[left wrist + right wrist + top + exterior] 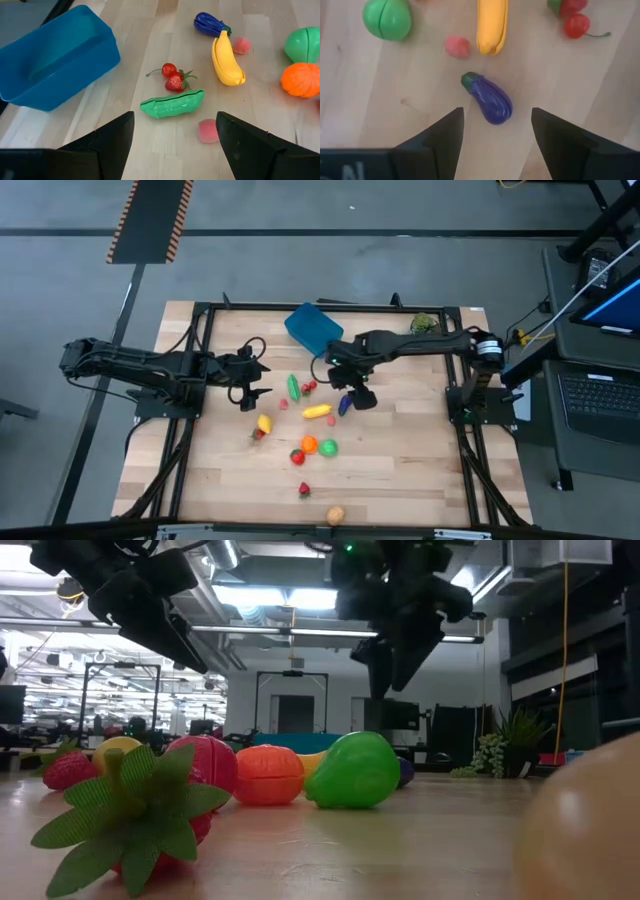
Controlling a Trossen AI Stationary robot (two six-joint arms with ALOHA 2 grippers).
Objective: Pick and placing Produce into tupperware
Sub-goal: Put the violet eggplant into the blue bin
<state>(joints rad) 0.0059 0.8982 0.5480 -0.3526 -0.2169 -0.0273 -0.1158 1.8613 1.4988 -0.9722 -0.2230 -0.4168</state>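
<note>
Right gripper [495, 145] fingers apart, poised just above toy eggplant [489, 98], nothing held. Eggplant: smooth glossy purple plastic, green cap, likely light, rigid, slippery; best pinched across fat middle. It lies mid-tabletop [400, 470], beside yellow banana [492, 25]. Left gripper [175, 145] fingers apart, empty, facing green pea pod [171, 103] and strawberry [175, 82]. Blue tupperware [313, 328] at far edge, thin-walled, rounded, empty as far as visible.

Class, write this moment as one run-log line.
right gripper: open above eggplant | left gripper: open, near pea pod | tupperware: empty
</note>
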